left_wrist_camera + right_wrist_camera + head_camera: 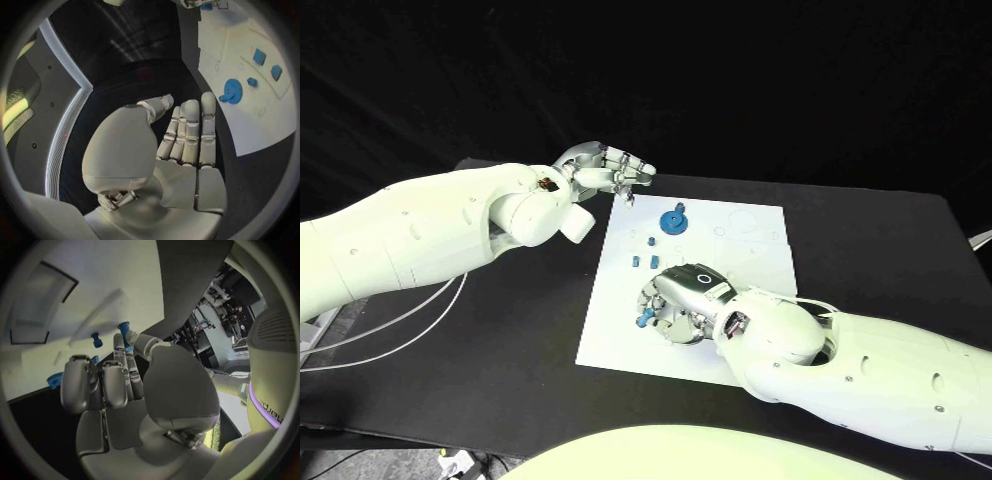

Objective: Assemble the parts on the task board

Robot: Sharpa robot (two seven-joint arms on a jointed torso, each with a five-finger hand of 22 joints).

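The white task board [733,250] lies in the middle of the black table. A blue gear [675,220] [231,91] stands near its far left part, with small blue parts [643,261] [259,56] just nearer. My right hand [687,303] [119,385] hovers over the board's near left area. Its thumb and a finger pinch a small blue part [124,330] above the board. Another blue piece [646,319] lies by its fingers. My left hand [600,170] [181,145] hovers at the board's far left corner, fingers stretched out side by side, palm bare.
Recessed outlines [750,232] mark the board's far right part. White cables [387,320] run over the table at the left. The black table [877,240] extends to the right of the board.
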